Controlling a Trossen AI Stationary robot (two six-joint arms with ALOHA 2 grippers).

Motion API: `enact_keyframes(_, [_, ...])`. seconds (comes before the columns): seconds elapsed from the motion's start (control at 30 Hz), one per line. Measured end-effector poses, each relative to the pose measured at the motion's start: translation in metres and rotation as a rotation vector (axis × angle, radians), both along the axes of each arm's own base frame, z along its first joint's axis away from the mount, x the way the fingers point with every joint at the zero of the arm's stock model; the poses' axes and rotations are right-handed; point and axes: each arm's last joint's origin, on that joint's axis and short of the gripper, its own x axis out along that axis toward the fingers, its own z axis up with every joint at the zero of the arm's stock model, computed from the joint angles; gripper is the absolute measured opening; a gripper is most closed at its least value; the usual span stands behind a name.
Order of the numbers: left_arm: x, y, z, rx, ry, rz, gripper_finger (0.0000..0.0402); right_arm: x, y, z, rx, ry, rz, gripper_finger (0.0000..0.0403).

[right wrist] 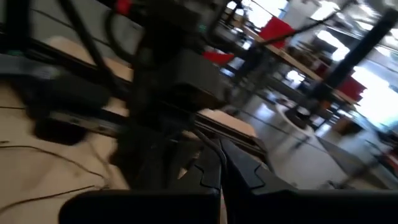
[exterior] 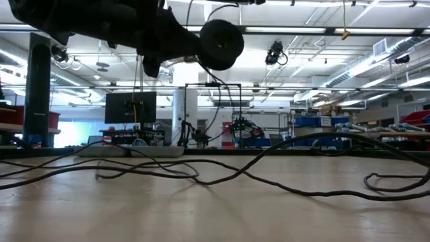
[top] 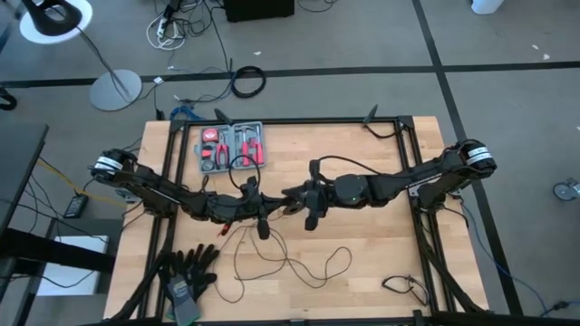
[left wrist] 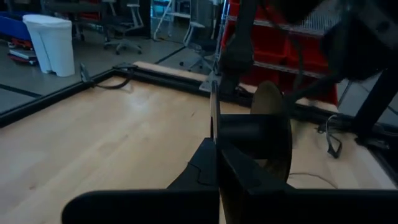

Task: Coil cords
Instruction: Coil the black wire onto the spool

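Note:
The thin black wire (top: pixel 299 264) lies in slack loops on the near half of the wooden table and also shows in the low view (exterior: pixel 269 178). Its round black disc (exterior: pixel 222 44) is held up in the air over the table's middle; it also shows edge-on in the left wrist view (left wrist: pixel 271 134). My left gripper (top: pixel 263 215) is shut at the disc. My right gripper (top: pixel 293 198) is shut close beside it, tip to tip, with a strand of wire (right wrist: pixel 208 142) at its fingertips. My left gripper is shut on a thin edge (left wrist: pixel 213 121) that joins the round disc by a short black hub (left wrist: pixel 242 134). The fingers come level from the table's left. The disc is lifted clear of the table and stands on edge. My right gripper is shut where a thin strand of the wire (right wrist: pixel 208 142) runs in between its fingertips, coming level from the table's right. The left arm stands right in front, so the exact place of contact is hidden. The wire hangs slack down to the table.
A grey case with red-handled tools (top: pixel 232 148) lies at the far left. Black gloves (top: pixel 188 272) lie at the near left corner. A pair of dark-rimmed glasses lies near right, and a cable (top: pixel 381 127) lies at the far right frame.

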Motion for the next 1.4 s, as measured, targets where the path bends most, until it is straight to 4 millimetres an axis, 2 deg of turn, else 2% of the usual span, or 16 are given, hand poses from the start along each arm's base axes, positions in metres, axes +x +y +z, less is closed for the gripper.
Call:
enact_keyframes(0.2, [-0.010, 0.003, 0.009, 0.015, 0.053, -0.008, 0.0000, 0.000, 0.005, -0.004, 0.020, 0.044, 0.172, 0.0000])
enact_keyframes(0.37, [-0.017, 0.003, 0.015, 0.010, 0.080, -0.067, 0.0000, -0.001, 0.007, -0.008, 0.023, 0.085, 0.241, 0.0000])
enact_keyframes(0.63, [-0.019, 0.000, 0.020, -0.014, 0.071, -0.191, 0.0000, -0.003, 0.008, -0.014, 0.016, 0.158, 0.260, 0.0000])
enact_keyframes(1.0, [-0.022, 0.005, 0.020, -0.040, 0.098, -0.170, 0.0000, -0.009, 0.018, -0.024, 0.009, 0.260, 0.314, 0.0000])
enact_keyframes(1.17, [-0.021, 0.010, 0.020, -0.064, 0.091, -0.140, 0.0000, -0.012, 0.018, -0.031, 0.017, 0.338, 0.302, 0.0004])
enact_keyframes(1.4, [-0.022, 0.014, 0.014, -0.116, 0.158, -0.145, 0.0000, -0.013, 0.017, -0.028, -0.029, 0.327, 0.224, 0.0010])
